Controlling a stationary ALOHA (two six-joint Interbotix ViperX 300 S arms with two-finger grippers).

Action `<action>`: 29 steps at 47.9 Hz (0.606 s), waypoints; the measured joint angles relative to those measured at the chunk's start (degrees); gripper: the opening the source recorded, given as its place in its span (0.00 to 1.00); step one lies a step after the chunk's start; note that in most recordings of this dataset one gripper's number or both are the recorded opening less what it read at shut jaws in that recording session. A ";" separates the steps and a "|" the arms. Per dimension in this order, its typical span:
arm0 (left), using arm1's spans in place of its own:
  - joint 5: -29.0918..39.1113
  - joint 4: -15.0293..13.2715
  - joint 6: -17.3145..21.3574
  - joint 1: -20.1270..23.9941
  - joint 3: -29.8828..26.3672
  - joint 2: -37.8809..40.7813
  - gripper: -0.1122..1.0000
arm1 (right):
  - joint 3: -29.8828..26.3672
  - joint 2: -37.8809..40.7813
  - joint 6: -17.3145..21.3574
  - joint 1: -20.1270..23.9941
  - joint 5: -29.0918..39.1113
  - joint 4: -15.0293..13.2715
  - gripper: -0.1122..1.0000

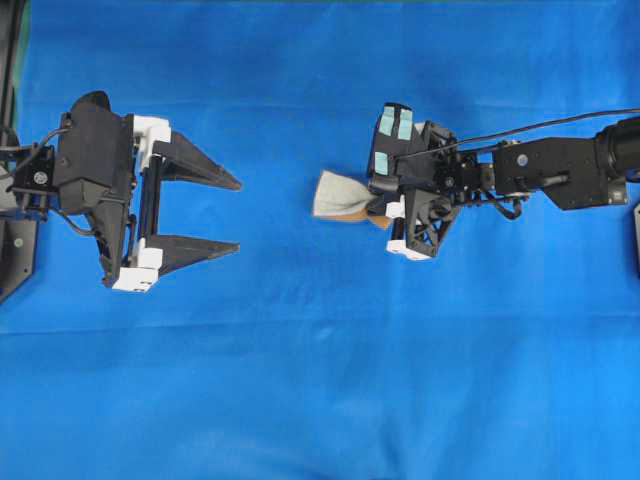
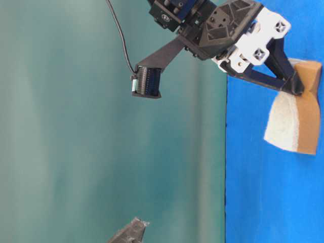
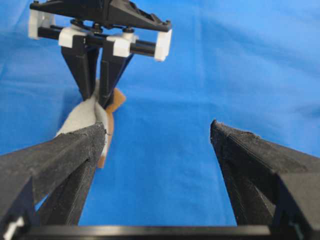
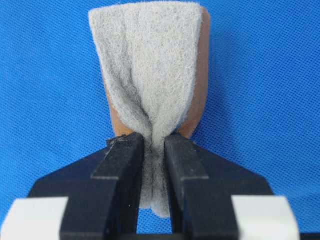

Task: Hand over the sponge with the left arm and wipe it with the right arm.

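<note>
- Pinching the sponge (image 4: 150,75) by one end, the right gripper (image 4: 154,150) squeezes it between its fingers at the centre of the overhead frame; the free end fans out toward the left.
- Wiping well, I judge, means lowering until the grey face lies flat on the blue cloth (image 1: 320,400).
- The left gripper (image 1: 205,215) waits, jaws spread and empty, at centre left, well apart.
- Open cloth lies all around, widest across the lower frame.

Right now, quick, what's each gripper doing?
Left gripper: open, empty.
Right gripper: shut on the sponge.
</note>
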 measured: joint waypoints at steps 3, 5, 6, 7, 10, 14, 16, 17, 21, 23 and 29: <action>0.00 0.00 0.00 0.09 0.00 -0.09 0.84 | 0.00 0.09 0.00 0.09 -0.18 0.00 0.30; 0.00 0.00 0.00 0.00 0.00 -0.09 0.84 | 0.09 0.00 0.00 0.09 -0.26 0.00 0.30; 0.00 0.00 0.00 0.00 0.00 -0.09 0.84 | 0.00 0.09 0.00 0.09 -0.35 0.00 0.30; 0.00 0.00 0.00 0.00 0.00 -0.09 0.84 | 0.00 0.00 0.00 0.09 -0.44 0.00 0.30; 0.00 0.00 0.00 0.00 -0.09 -0.09 0.84 | 0.00 0.00 0.09 0.18 -0.79 0.00 0.30; 0.00 0.00 0.00 0.00 0.00 -0.09 0.84 | 0.00 0.00 0.09 0.26 -1.05 0.00 0.30; 0.00 0.00 0.00 0.00 0.00 -0.09 0.84 | 0.00 0.09 0.09 0.26 -1.05 0.00 0.30; 0.00 0.00 0.00 0.00 0.00 -0.09 0.84 | 0.00 0.09 0.09 0.26 -1.05 0.09 0.32; 0.00 0.00 0.00 0.00 0.00 -0.09 0.84 | -0.18 0.09 0.09 0.26 -0.97 0.00 0.55; 0.00 0.00 0.00 0.00 0.00 -0.09 0.84 | -0.26 0.09 0.00 0.35 -0.70 0.00 0.64; 0.00 0.00 0.00 0.00 0.00 -0.09 0.84 | -0.35 -0.53 0.00 0.53 -0.35 0.00 0.77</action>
